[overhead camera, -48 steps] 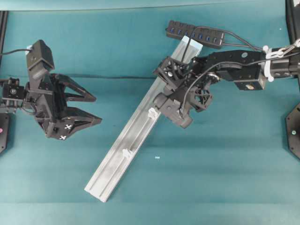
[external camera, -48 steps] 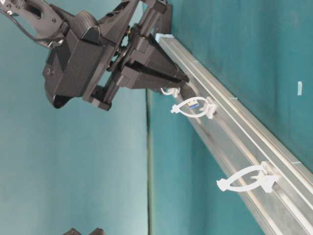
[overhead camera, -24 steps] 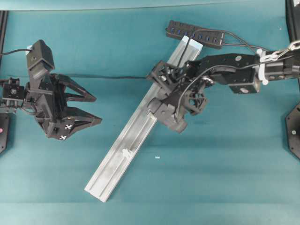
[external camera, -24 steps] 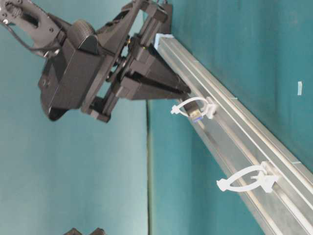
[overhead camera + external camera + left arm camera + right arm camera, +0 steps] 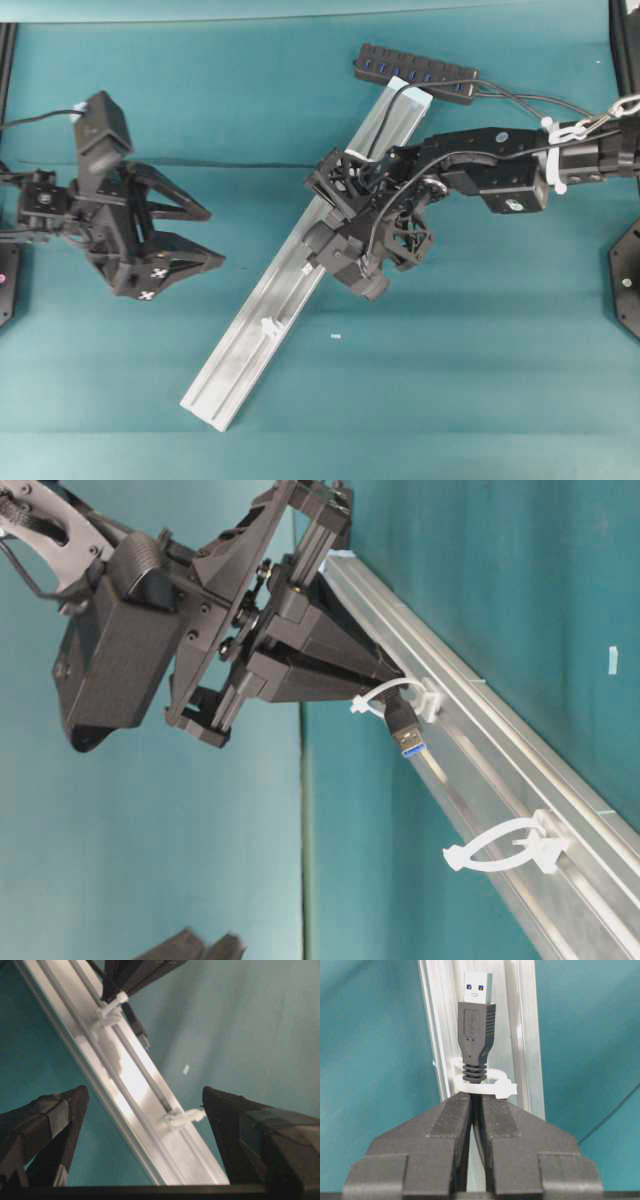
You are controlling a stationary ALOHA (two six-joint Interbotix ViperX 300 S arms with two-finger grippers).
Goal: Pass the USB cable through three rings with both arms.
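The right arm (image 5: pixel 500 165) reaches in from the right edge of the overhead view and bends down over the silver rail (image 5: pixel 250 345), its right gripper (image 5: pixel 476 1105) pointing along the rail's length. Its two fingers are pressed together on the USB cable (image 5: pixel 478 1045) just behind the plug, and the plug has gone through a white ring (image 5: pixel 487 1085), so that the ribbed collar sits in the loop and the metal tip with its blue insert pokes out beyond it. In the table-level view the plug (image 5: pixel 405 730) hangs tilted past that ring (image 5: pixel 385 695), above the rail's groove and short of the next ring (image 5: pixel 505 845). The left arm (image 5: pixel 60 195) sits well apart from the rail at the left of the overhead view, its left gripper (image 5: pixel 200 235) spread wide and holding nothing, aimed toward the rail; its wrist camera looks between its two fingers (image 5: pixel 45 1120) at the rail. Two rings are plainly visible at once; a third cannot be made out under the right arm. One black multi-port hub (image 5: pixel 415 72) lies on the teal desk (image 5: pixel 450 380) at the rail's far end.
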